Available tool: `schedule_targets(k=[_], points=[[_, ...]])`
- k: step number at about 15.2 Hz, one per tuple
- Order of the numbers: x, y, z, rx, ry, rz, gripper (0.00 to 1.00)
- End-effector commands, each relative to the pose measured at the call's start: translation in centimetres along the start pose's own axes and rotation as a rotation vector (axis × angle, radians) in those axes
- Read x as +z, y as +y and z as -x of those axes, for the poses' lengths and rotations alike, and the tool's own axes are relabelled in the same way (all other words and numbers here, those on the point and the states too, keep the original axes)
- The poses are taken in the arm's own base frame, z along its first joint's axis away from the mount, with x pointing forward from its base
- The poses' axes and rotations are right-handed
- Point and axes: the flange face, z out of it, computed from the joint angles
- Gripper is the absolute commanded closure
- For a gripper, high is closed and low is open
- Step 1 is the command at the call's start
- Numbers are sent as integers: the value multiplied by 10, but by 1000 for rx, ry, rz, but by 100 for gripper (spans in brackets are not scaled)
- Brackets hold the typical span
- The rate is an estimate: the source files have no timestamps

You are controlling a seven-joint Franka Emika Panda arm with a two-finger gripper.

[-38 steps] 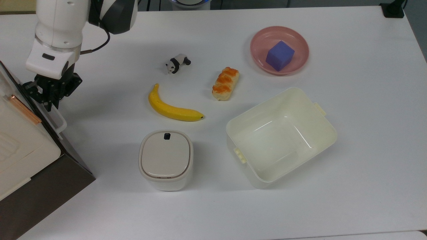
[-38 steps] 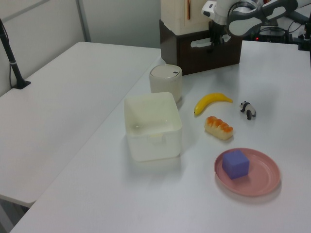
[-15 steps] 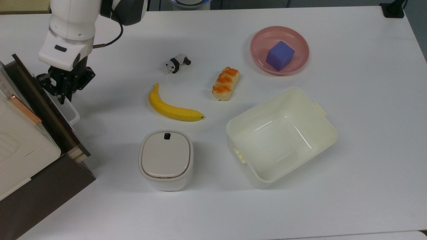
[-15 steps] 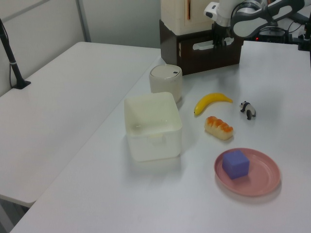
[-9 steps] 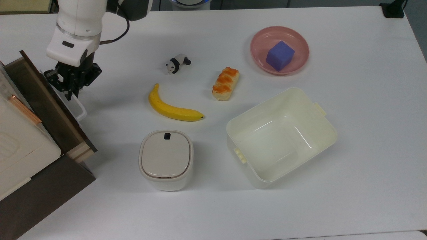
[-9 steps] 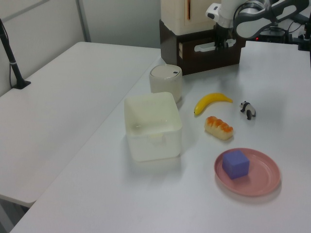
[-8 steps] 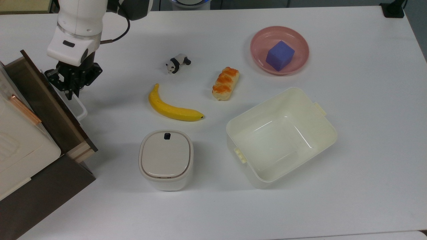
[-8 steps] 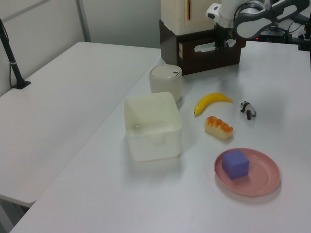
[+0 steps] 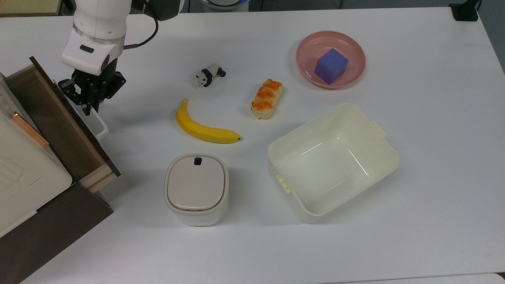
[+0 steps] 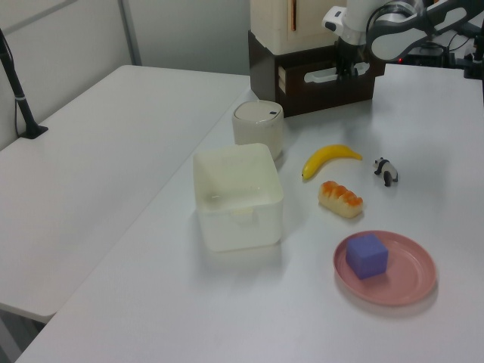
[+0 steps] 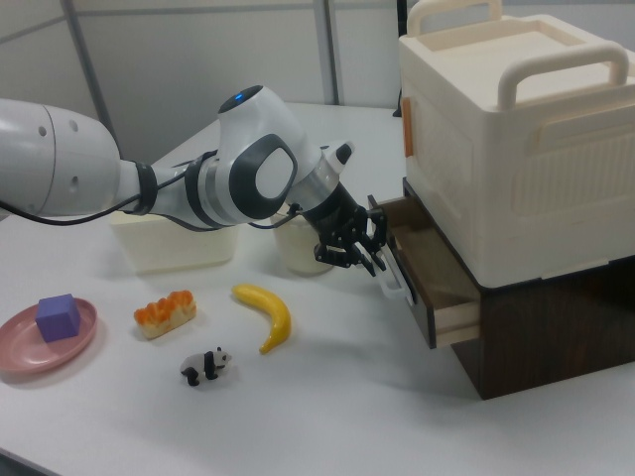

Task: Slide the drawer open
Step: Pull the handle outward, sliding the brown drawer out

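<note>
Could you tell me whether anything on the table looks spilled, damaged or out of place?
Nothing stands out. The drawer is partly pulled out with the gripper at its handle, and the banana, panda and bin lie intact on the table.

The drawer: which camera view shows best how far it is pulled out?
The right view: the drawer juts sideways from the cabinet, its light wood side exposed. The top view looks down into its brown bottom. The left view shows mainly its dark front.
</note>
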Motion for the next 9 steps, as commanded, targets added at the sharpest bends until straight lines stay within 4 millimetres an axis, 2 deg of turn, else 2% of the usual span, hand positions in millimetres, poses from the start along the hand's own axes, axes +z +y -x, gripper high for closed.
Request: schedule_targets(k=[1,3,7,9], points=[[-18,-31,-8,56,12,-14,94],[-18,-33,-9,55,13,-17,86],[-20,-38,-13,58,7,-24,83],[-20,-38,-13,58,5,-26,75]])
